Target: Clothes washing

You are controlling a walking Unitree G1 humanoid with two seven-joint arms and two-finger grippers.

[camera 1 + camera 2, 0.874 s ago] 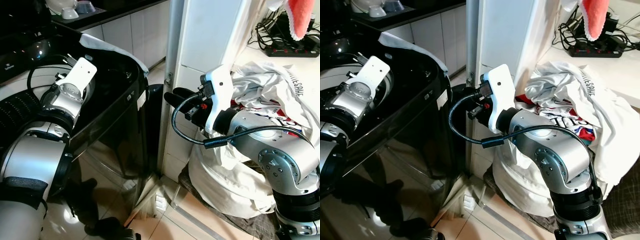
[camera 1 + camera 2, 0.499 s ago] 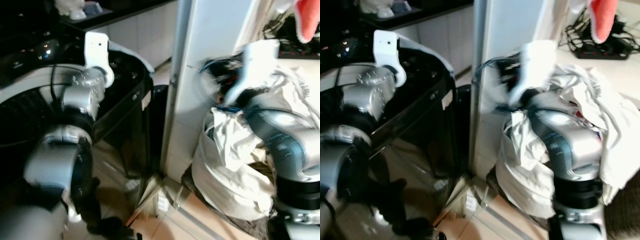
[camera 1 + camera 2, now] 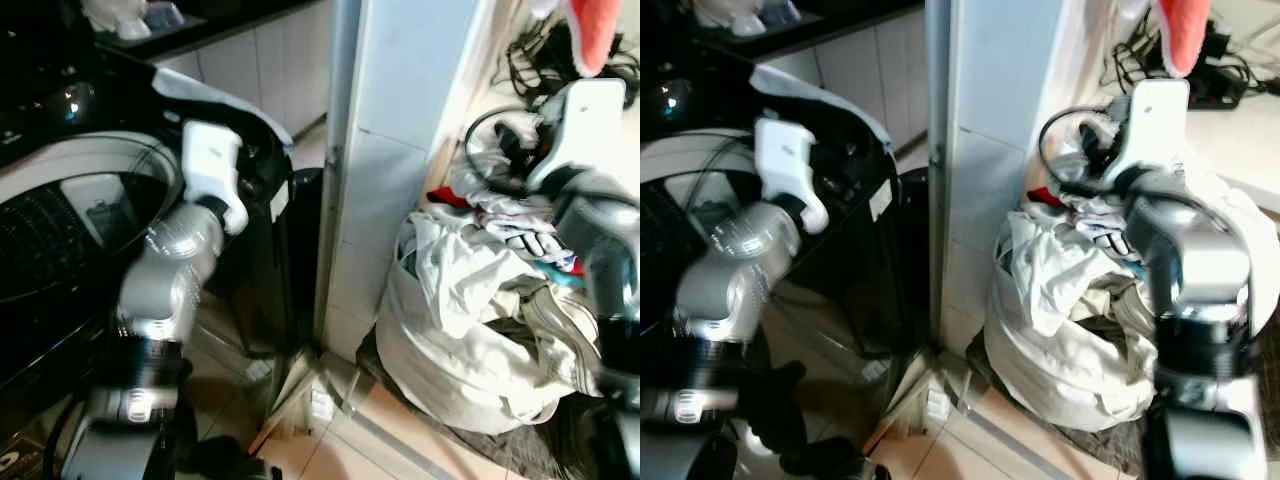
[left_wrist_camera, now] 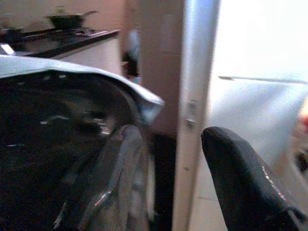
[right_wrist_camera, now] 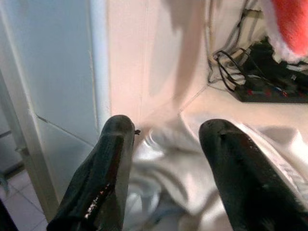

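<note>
Soft, light, crumpled laundry heap (image 3: 480, 300) beside the white pillar (image 3: 390, 150): best pinched at a raised fold, right gripper (image 5: 166, 163) poised above it spread and empty, left gripper (image 4: 178, 178) likewise spread near the washing machine (image 3: 90, 230).

black washing machine (image 3: 250, 230); white laundry heap (image 3: 470, 320), red scrap showing; pale tiled pillar (image 3: 390, 170); black power strip (image 5: 269, 91).

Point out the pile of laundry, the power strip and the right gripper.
pile of laundry (image 3: 470, 330): left eye view, on the bulging white cloth at its front.
power strip (image 5: 269, 91): right wrist view, on its black top face.
right gripper (image 5: 166, 159): right wrist view, midway between its two open black fingertips, above the clothes.
</note>
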